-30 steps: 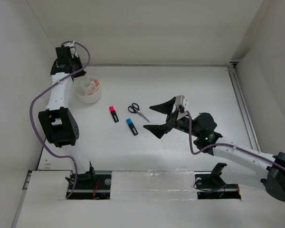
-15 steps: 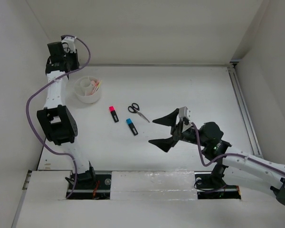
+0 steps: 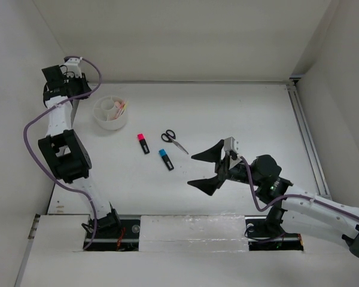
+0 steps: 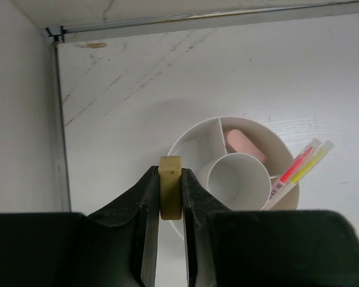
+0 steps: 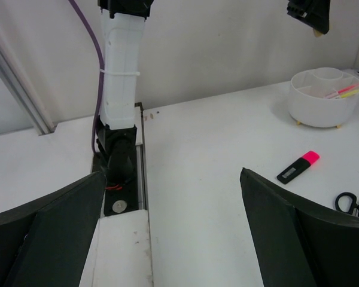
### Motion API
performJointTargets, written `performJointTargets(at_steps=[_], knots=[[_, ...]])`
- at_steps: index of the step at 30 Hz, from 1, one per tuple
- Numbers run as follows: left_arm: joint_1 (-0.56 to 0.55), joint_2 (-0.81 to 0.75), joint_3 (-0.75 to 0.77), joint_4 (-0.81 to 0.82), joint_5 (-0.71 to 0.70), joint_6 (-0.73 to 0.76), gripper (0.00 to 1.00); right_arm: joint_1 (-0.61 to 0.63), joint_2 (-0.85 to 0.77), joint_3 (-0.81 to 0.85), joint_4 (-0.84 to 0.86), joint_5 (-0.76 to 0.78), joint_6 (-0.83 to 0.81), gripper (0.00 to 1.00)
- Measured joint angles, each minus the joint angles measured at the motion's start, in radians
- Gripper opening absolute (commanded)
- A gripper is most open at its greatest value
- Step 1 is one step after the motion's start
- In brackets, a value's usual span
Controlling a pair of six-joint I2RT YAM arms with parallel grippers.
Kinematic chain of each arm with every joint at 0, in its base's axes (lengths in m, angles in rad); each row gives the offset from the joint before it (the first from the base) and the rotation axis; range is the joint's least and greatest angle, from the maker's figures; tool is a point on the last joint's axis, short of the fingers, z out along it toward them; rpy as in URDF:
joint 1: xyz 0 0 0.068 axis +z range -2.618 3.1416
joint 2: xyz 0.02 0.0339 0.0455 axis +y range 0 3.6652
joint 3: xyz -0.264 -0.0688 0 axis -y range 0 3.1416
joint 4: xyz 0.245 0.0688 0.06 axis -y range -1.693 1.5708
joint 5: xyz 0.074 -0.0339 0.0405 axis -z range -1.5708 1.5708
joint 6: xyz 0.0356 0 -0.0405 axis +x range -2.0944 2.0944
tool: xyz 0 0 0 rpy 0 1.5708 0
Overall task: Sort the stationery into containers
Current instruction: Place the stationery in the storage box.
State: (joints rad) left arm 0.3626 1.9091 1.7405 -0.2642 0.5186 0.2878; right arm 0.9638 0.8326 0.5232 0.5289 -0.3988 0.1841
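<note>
Left tool (image 4: 169,178) clenched on tan block (image 4: 170,200), high near white tub (image 3: 110,124), desk (image 3: 239,113) far-left corner; right tool (image 3: 193,170) released, empty.

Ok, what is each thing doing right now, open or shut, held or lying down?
left gripper: shut on the tan block
tan block: held upright in the left gripper
right gripper: open, empty
white tub: upright, partly filled
pinkish eraser: lying in a tub compartment
pencils: leaning in another compartment
pink highlighter: lying on the table
blue highlighter: lying on the table
scissors: lying on the table
</note>
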Motion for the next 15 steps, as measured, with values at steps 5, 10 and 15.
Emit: performJointTargets(at_steps=[5,10,15], knots=[[-0.014,0.062,0.006,0.007,0.060,0.007,0.00,0.000,-0.002,0.000,-0.018,0.006,0.000,1.00],[-0.018,0.098,0.006,0.005,0.080,0.006,0.00,0.000,-0.009,0.000,-0.035,0.020,-0.001,1.00],[-0.018,0.098,0.007,0.011,0.098,0.006,0.00,0.000,-0.009,0.000,-0.044,0.026,-0.001,1.00]])
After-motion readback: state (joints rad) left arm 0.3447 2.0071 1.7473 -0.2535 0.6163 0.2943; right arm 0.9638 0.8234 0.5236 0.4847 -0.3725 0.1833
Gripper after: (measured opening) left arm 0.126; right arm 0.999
